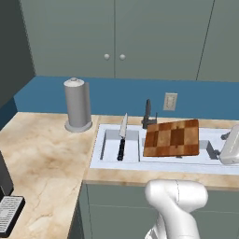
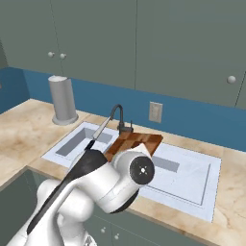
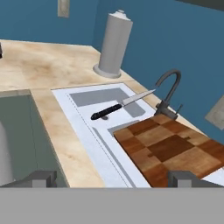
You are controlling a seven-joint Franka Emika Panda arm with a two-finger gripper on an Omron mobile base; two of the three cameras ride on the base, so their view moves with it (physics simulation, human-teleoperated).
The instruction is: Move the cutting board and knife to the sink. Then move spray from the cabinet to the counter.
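Note:
The checkered wooden cutting board lies in the middle of the sink, just in front of the dark faucet. The knife rests in the left basin, black handle down and blade tip up toward the back rim. My gripper hovers at the sink's right end, open and holding nothing, pointing along the board toward the knife. The spray is out of view; the upper cabinet doors are closed. Beige counter surrounds the sink.
A tall grey paper-towel cylinder stands on the counter left of the sink. A wall outlet sits on the blue backsplash. A dark appliance is at the counter's near left edge.

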